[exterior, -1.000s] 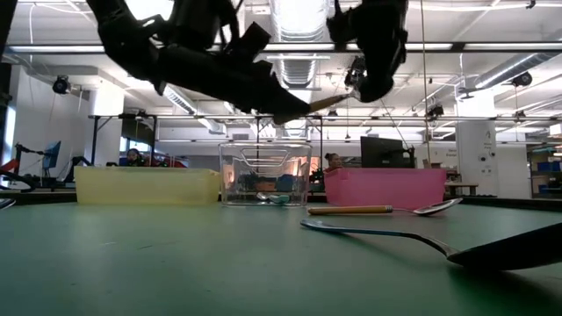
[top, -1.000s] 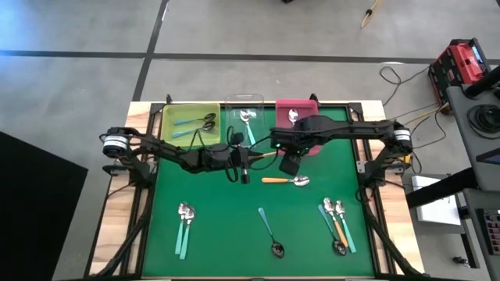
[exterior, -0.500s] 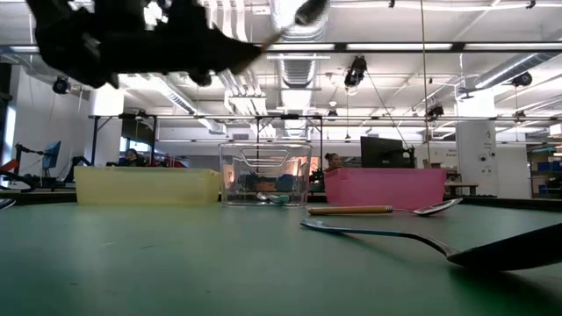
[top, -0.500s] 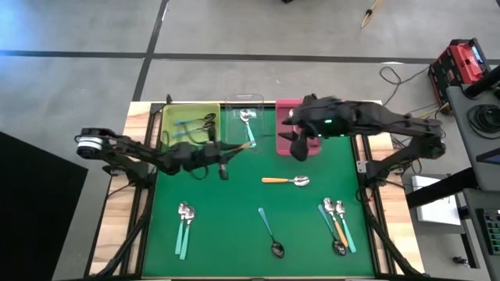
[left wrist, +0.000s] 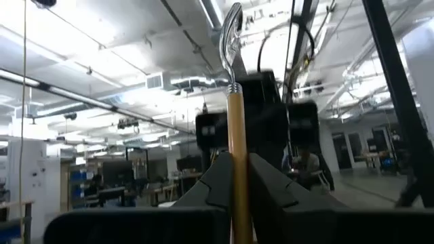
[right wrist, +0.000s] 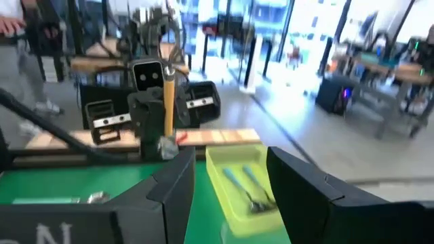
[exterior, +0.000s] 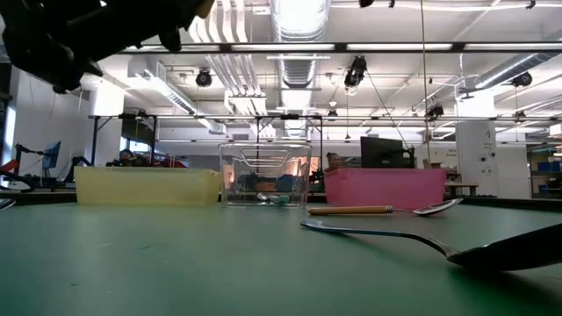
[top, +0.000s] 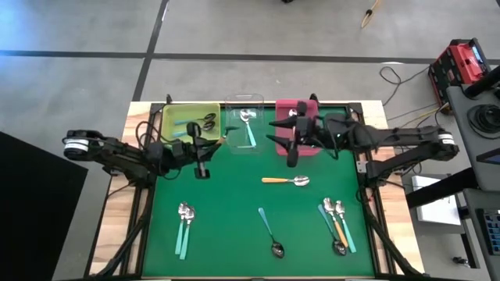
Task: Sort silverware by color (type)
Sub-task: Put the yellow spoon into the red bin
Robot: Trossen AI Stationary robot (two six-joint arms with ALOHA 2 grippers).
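Your left gripper (left wrist: 234, 183) is clamped on an orange spoon (left wrist: 234, 129), held upright at about ten o'clock on the table beside the yellow bin (top: 190, 119), probably awaiting a handover to the right gripper. Your right gripper (top: 291, 153) hangs with its fingers apart and empty at one o'clock, by the pink bin (top: 313, 151).

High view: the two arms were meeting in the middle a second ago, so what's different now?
The arms drew apart. The left gripper, shut on an orange-handled spoon, pulled back to its side. The right gripper, open and empty, stayed by the pink bin. The loose spoons and the bins stayed put.
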